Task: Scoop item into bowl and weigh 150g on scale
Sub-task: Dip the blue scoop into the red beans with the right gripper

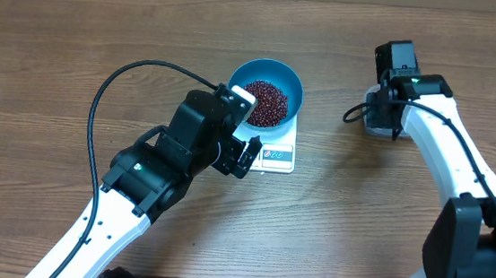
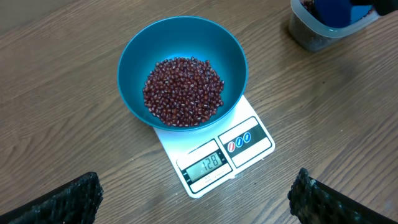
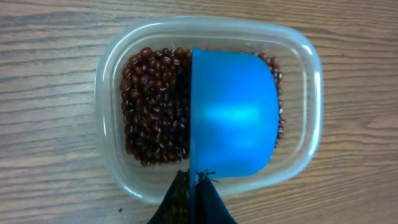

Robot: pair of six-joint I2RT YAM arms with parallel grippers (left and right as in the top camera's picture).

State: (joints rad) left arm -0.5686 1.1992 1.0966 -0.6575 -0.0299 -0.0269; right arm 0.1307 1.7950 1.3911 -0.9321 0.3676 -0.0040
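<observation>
Wooden table [image 1: 59, 32] carries one scale [image 2: 252, 137] under one bowl [image 2: 180, 40], one tub [image 3: 112, 81], one scoop [image 3: 236, 115].

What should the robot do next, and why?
Probably dip the blue scoop, held in the right gripper, into the beans in the clear tub for a small top-up: the scale seems to read 128, short of target.

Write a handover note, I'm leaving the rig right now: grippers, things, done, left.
Left gripper: open, empty, above the scale.
Right gripper: shut on the scoop, which is down in the tub.
Bowl sits on the scale and holds beans; the display seems to read 128.
Done: most of the scooping.
Left: add more from the tub until it shows 150.
</observation>
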